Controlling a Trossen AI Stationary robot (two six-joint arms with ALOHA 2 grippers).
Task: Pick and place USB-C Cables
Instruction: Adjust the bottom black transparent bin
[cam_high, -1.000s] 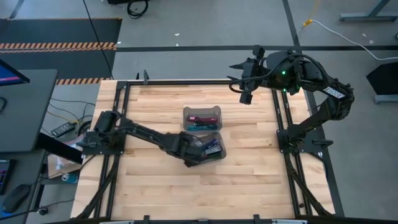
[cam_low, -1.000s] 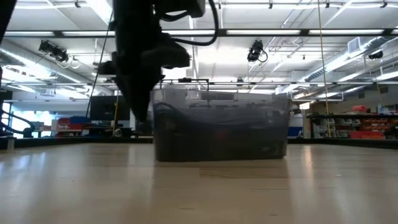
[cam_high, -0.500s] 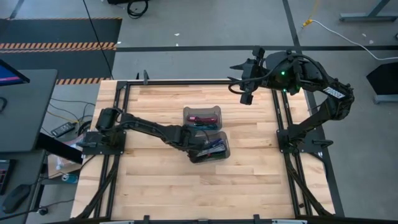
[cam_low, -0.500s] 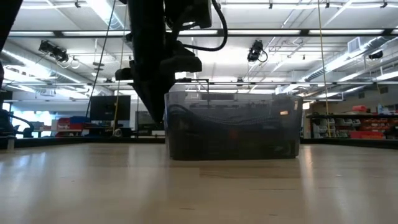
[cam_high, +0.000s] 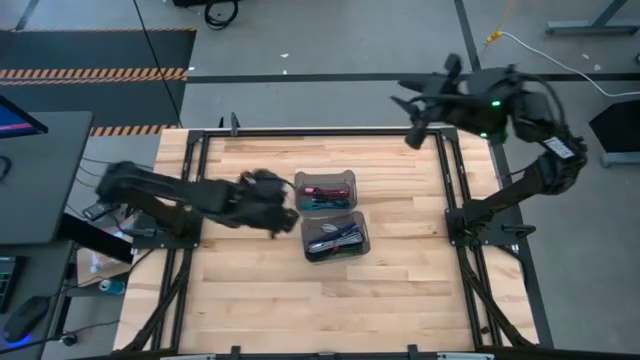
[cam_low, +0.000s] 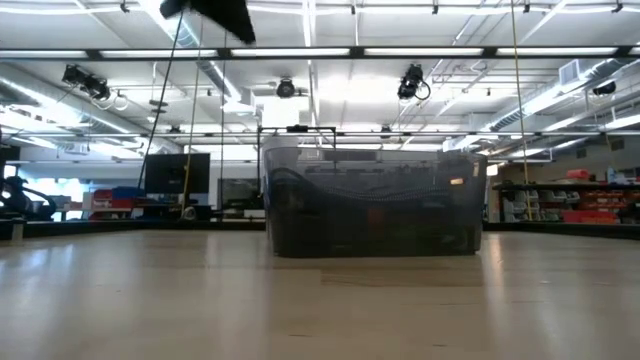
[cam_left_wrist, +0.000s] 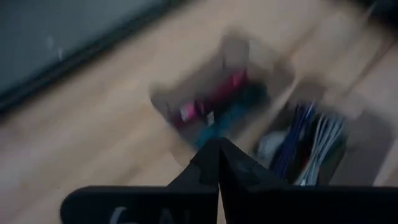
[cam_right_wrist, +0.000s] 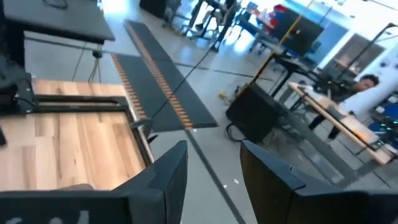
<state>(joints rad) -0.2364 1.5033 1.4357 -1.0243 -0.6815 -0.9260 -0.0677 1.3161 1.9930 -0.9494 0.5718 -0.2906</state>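
While both arms hang clear of the bins, the USB-C cables (cam_high: 334, 238) lie bundled inside two translucent containers mid-tabletop.

Seen from above, the near bin (cam_high: 336, 238) holds purple, white and dark cables; the far bin (cam_high: 324, 190), touching it at its 12 o'clock side, holds maroon and teal ones. At 9 o'clock of the bins hovers the left pincer (cam_high: 284, 203), its fingers (cam_left_wrist: 211, 163) pressed together and empty. At 2 o'clock, over the tabletop's (cam_high: 250, 290) far edge, the right pincer (cam_high: 412, 138) hangs with fingers (cam_right_wrist: 169, 167) apart. A person sits beyond a desk (cam_right_wrist: 339, 121).

USB-C cables (cam_high: 331, 213) lie bundled in two adjoining bins (cam_high: 356, 181).
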